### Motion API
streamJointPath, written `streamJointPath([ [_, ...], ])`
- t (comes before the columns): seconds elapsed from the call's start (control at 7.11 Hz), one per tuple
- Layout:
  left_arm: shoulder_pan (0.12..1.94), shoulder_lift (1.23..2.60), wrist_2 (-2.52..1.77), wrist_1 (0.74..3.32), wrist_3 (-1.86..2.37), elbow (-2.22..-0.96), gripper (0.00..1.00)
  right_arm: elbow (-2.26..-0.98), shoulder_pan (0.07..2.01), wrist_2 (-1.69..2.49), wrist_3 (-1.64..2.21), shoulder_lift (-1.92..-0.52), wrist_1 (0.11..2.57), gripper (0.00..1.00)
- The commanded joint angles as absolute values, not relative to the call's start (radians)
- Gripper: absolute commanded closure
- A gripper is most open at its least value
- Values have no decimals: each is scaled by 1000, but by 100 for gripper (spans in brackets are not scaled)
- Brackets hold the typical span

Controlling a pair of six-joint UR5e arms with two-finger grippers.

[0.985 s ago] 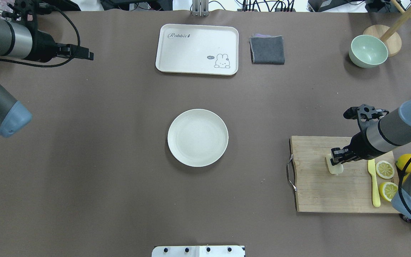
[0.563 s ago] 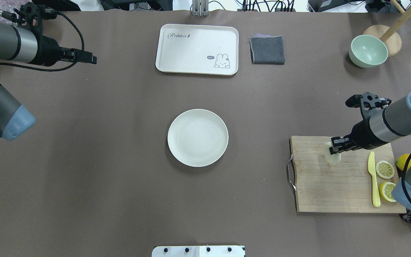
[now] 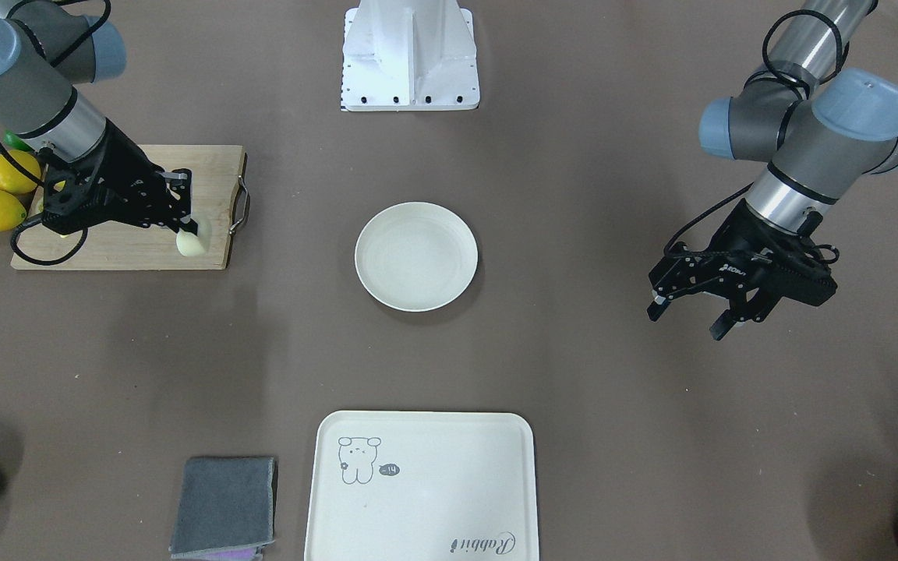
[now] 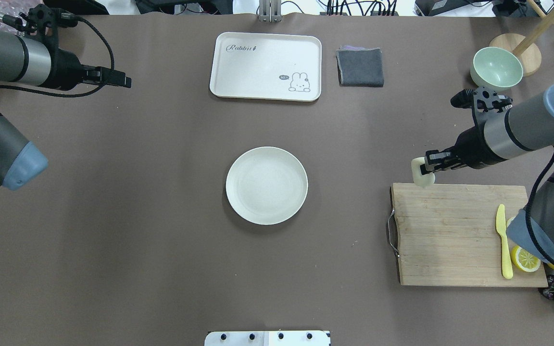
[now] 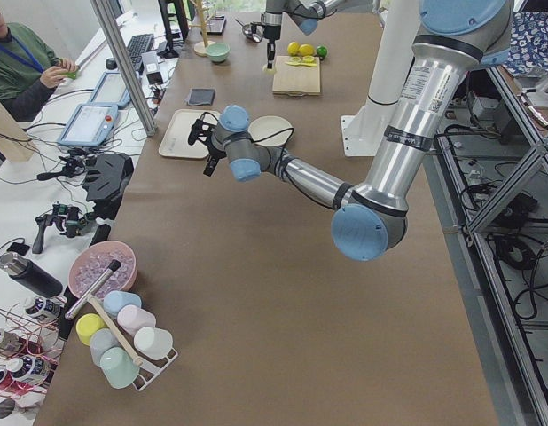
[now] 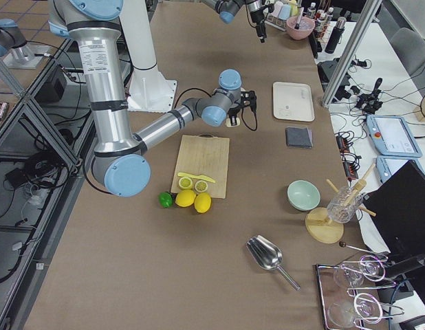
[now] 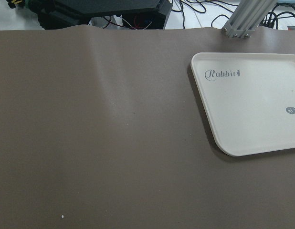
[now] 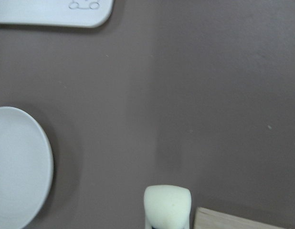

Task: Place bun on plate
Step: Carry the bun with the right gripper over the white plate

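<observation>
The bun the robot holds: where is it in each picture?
Exterior front-facing: bun, left, in the right gripper, at the cutting board's lower right corner.
Overhead exterior: bun, right, above the board's upper left corner.
Exterior left: too small to tell.
Exterior right: too small to tell.
Left wrist: not in it.
Right wrist: bun, bottom centre, beside the board's corner.
Shared landmark: the cutting board.

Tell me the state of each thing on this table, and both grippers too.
Small pale cream bun: gripped, held in the air off the wooden cutting board.
Right gripper: shut on the bun.
Left gripper: open, empty.
Round off-white plate: empty.
Cream rectangular tray: empty.
Dark grey cloth: folded.
Pale green bowl: upright, empty.
Yellow plastic knife: lying flat on the cutting board.
</observation>
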State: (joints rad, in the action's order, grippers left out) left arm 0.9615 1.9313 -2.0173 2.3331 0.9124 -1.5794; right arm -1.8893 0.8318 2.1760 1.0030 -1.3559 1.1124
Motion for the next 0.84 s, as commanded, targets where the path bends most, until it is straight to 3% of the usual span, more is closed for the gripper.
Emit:
streamJointPath([
  [0.0, 945, 1956, -2013, 2335, 911, -1537, 2, -1826, 807, 2149, 1028, -1211, 1115, 100],
  [0.7, 925, 1970, -2011, 2374, 920, -1523, 2, -1686, 592, 1912, 1122, -970, 1115, 100],
])
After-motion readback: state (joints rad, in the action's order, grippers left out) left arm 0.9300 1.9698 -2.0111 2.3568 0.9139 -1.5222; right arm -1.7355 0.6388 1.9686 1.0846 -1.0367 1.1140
